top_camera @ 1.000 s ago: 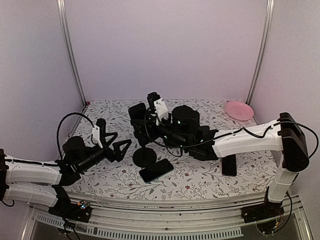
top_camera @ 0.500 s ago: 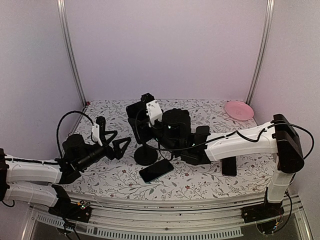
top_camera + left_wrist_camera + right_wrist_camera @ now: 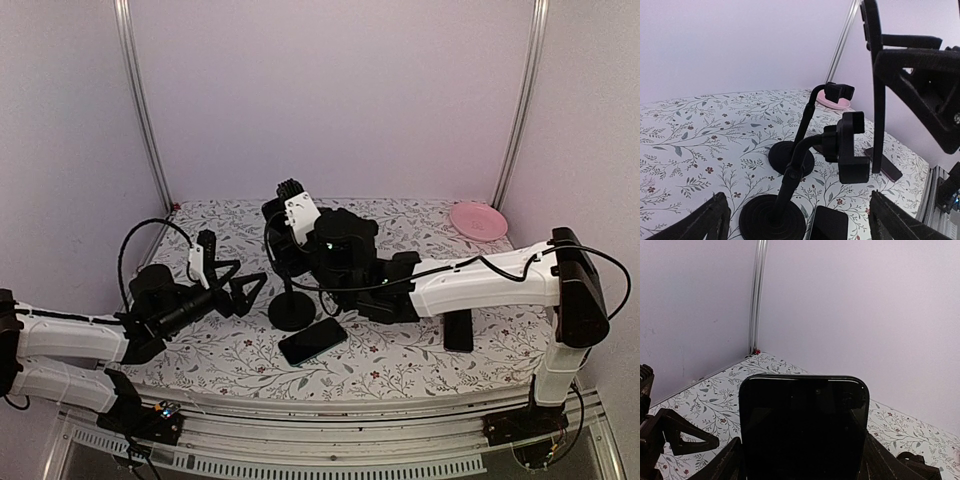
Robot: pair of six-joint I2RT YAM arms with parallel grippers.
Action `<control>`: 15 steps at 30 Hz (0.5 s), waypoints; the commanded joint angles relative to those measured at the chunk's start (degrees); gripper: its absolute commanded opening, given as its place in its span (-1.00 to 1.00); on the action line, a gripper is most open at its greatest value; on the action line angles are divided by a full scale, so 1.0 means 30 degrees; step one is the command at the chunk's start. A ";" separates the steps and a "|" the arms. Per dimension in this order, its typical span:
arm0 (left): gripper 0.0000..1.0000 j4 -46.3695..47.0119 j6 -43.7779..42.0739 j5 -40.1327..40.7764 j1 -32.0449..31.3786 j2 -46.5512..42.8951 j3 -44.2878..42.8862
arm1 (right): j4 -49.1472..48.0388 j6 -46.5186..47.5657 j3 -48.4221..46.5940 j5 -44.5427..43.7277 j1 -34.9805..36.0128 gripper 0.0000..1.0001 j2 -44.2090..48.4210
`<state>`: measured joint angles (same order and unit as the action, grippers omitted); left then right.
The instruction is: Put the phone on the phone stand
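My right gripper [image 3: 283,215] is shut on a black phone [image 3: 804,425] and holds it upright, above the table. In the left wrist view this phone [image 3: 876,100] shows edge-on, just right of the clamp of the nearer phone stand [image 3: 790,175]. That stand has a round black base [image 3: 292,312] and a bent stem; in the top view its clamp is hidden behind the right arm. My left gripper [image 3: 228,272] is open and empty, left of the stand, with its fingers pointing at the stand's upper part.
A second black stand [image 3: 802,130] is behind the first. A second phone [image 3: 313,340] lies flat in front of the stand base. A dark phone [image 3: 458,330] lies at the right. A pink plate [image 3: 477,220] sits at the back right corner.
My right arm has turned the phone a little but barely moved it. My left gripper has barely moved, still open.
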<state>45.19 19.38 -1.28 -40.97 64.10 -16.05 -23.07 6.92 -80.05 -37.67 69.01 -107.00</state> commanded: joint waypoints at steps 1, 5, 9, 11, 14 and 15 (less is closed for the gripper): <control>0.93 0.0723 0.0157 -0.0517 0.0188 0.0315 -0.0877 | -0.1158 0.1635 -0.0632 -0.1671 0.0055 -0.39 -0.0101; 0.92 0.0577 -0.0027 -0.0783 0.0180 0.0788 -0.1405 | -0.2675 0.2877 -0.0765 -0.2645 0.0060 -0.39 -0.0806; 0.91 0.0745 -0.0050 -0.0675 0.0169 0.1335 -0.1610 | -0.2995 0.3116 -0.1454 -0.2940 0.0262 -0.40 -0.1645; 0.91 0.0953 -0.0014 -0.0488 0.0184 0.1567 -0.1566 | -0.3445 0.3638 -0.1829 -0.3440 0.0527 -0.40 -0.2235; 0.91 0.1278 0.0114 -0.0363 0.0199 0.1802 -0.1485 | -0.3678 0.4020 -0.2473 -0.4002 0.0689 -0.39 -0.2903; 0.90 0.1595 0.0178 -0.0390 0.0197 0.1874 -0.1374 | -0.3652 0.3956 -0.2522 -0.4037 0.0765 -0.39 -0.2981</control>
<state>46.63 19.57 -2.57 -40.95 68.84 -19.88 -29.23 16.73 -84.25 -46.61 70.15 -114.19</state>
